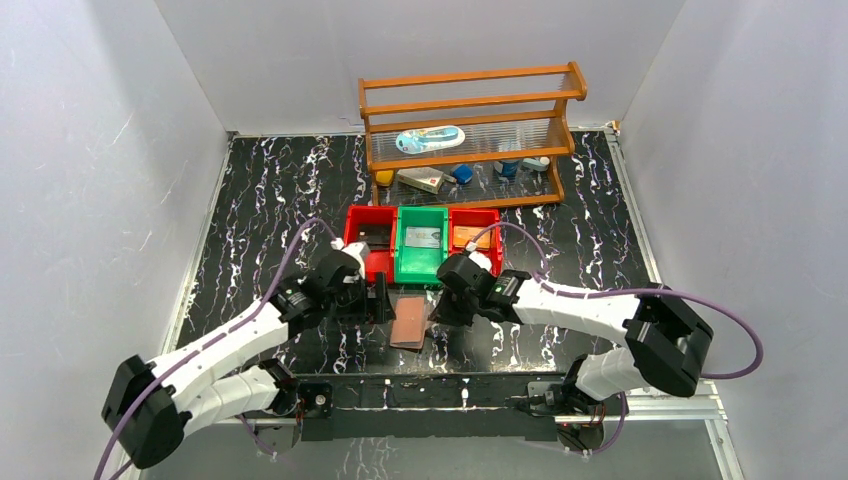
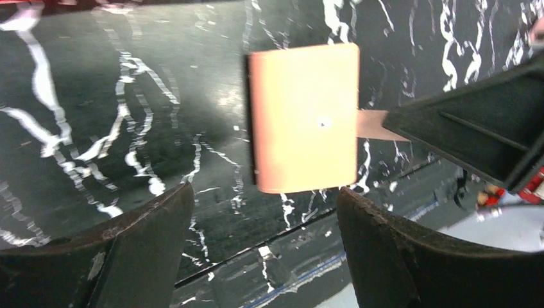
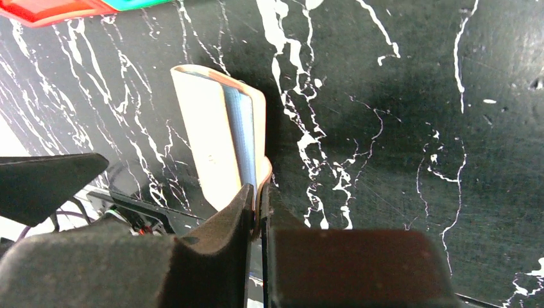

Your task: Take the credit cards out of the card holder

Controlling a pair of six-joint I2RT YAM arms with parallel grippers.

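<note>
My left gripper (image 1: 378, 298) hangs low over the black marbled table (image 1: 250, 220), jaws spread wide and holding nothing. From its wrist camera, both dark fingers (image 2: 128, 250) stand apart from the wallet ahead.

At its 4 o'clock in the overhead view lies the card holder (image 1: 408, 320), pinkish-brown and folded, on the table between my two arms. A strip of silvery-blue sleeve (image 3: 242, 131) shows between its leaves.

At the holder's 2 o'clock, my right gripper (image 1: 440, 305) is clamped tight on the holder's edge, its fingers pressed together over the thin snap tab (image 2: 375, 125). I cannot tell whether the far edge is lifted off the table.

At 12 o'clock from the holder stand three bins in a touching row. The left red bin (image 1: 352, 232) holds a black card (image 1: 375, 236), the green bin (image 1: 403, 262) a silver-grey card (image 1: 423, 237), and the right red bin (image 1: 492, 222) an orange card (image 1: 468, 238). Beyond them, against the back wall, is a wooden rack (image 1: 470, 100) with small items on its shelves.
</note>
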